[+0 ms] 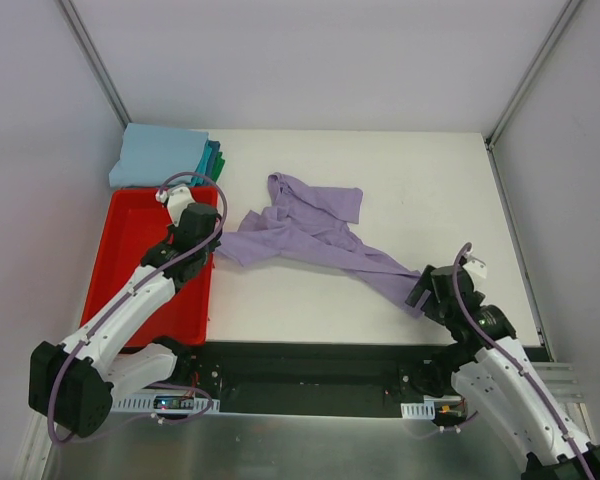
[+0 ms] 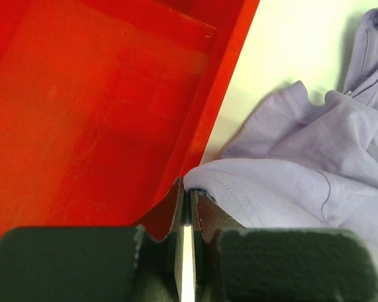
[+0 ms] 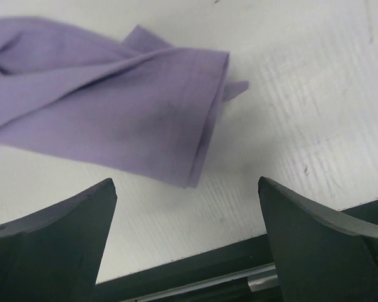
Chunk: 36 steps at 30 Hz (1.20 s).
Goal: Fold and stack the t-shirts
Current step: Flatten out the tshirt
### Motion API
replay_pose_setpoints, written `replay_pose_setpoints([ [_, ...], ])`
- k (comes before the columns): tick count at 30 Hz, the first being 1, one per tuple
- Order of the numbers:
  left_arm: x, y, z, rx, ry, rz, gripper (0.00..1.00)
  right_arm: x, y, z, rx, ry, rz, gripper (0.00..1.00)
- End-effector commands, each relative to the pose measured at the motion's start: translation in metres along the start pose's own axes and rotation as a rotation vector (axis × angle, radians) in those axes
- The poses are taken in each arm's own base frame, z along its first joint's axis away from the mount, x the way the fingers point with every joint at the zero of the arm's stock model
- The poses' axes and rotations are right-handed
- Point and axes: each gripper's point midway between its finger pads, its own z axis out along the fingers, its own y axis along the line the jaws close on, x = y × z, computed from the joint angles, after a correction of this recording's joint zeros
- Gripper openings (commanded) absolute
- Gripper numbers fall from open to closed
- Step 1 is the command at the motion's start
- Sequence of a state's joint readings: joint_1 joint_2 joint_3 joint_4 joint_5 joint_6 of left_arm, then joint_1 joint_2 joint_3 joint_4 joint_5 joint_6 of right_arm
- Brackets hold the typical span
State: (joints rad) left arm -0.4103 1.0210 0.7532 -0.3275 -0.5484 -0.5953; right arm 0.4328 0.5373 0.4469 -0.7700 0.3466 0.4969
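The lavender-purple t-shirt [image 1: 310,235] lies crumpled and stretched slantwise across the white table. My left gripper [image 1: 210,247] is at the shirt's left end, beside the red bin's right wall. In the left wrist view it [image 2: 189,189] is shut on the shirt's hem [image 2: 239,189]. My right gripper [image 1: 421,293] is open and empty just short of the shirt's right end, a flat sleeve or hem [image 3: 145,119], with the fingertips [image 3: 107,189] low over the table. A folded stack sits at the far left: a light blue shirt [image 1: 158,157] on top, teal and green edges [image 1: 215,160] beneath.
The red plastic bin [image 1: 150,275] stands at the left, with nothing in the part that shows [image 2: 101,113]. The table's near edge and a black rail [image 3: 195,270] run just below the right gripper. Grey walls close in the table at the back and both sides.
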Motion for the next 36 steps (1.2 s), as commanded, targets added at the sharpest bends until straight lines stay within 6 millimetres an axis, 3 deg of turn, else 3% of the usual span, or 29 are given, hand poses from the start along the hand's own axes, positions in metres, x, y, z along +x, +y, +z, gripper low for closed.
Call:
replay_pose_setpoints([
  [1, -0.006, 0.006, 0.001, -0.027, -0.034, -0.041, 0.00, -0.042, -0.008, -0.010, 0.054, -0.134, 0.075, 0.96],
  [6, -0.002, 0.003, 0.005, -0.024, -0.010, -0.025, 0.00, -0.067, -0.007, -0.010, 0.076, -0.158, 0.046, 0.96],
  [13, 0.001, -0.001, 0.009, -0.016, 0.003, -0.020, 0.00, -0.051, 0.001, 0.021, 0.048, 0.033, 0.108, 0.96],
  [19, 0.004, -0.003, 0.011, -0.009, 0.012, -0.009, 0.00, -0.060, 0.009, 0.048, -0.061, 0.009, 0.207, 0.89],
  [36, 0.007, -0.007, 0.011, 0.013, 0.030, 0.004, 0.00, -0.069, 0.013, 0.053, -0.166, -0.082, 0.121, 0.87],
])
